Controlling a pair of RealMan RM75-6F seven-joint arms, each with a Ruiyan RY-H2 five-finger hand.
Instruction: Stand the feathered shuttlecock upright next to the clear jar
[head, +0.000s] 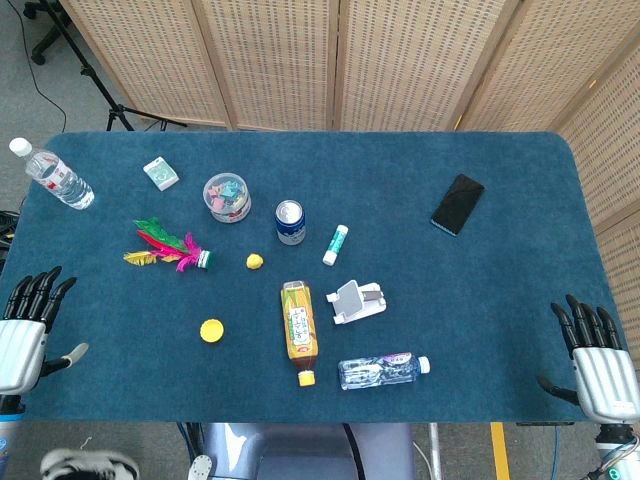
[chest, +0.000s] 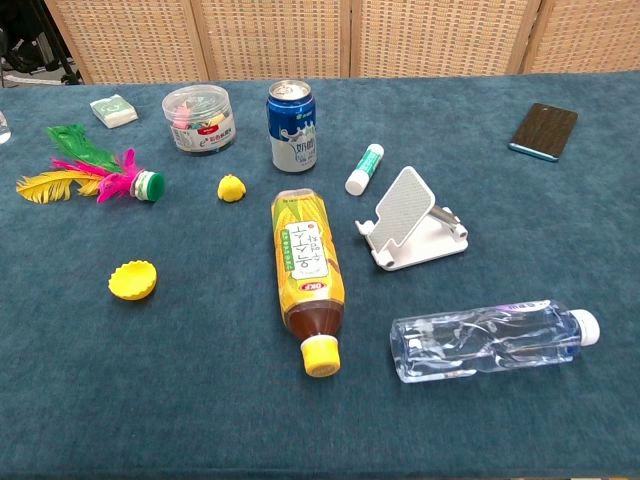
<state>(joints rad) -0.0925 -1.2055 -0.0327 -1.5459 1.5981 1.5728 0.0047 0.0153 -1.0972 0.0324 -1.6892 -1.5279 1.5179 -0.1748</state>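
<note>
The feathered shuttlecock (head: 172, 249) lies on its side on the blue table (head: 480, 300), toward the far left, its green base pointing right and its pink, green and yellow feathers fanned leftward. The clear jar (head: 227, 197) stands just beyond it, slightly to the right, with coloured pieces inside. The 2 are near but apart. The left hand (head: 22, 330) hovers at the near left edge, fingers spread and holding nothing. The right hand (head: 597, 365) hovers at the near right edge, likewise spread and empty. A blue can (chest: 292, 126) stands right of the jar.
</note>
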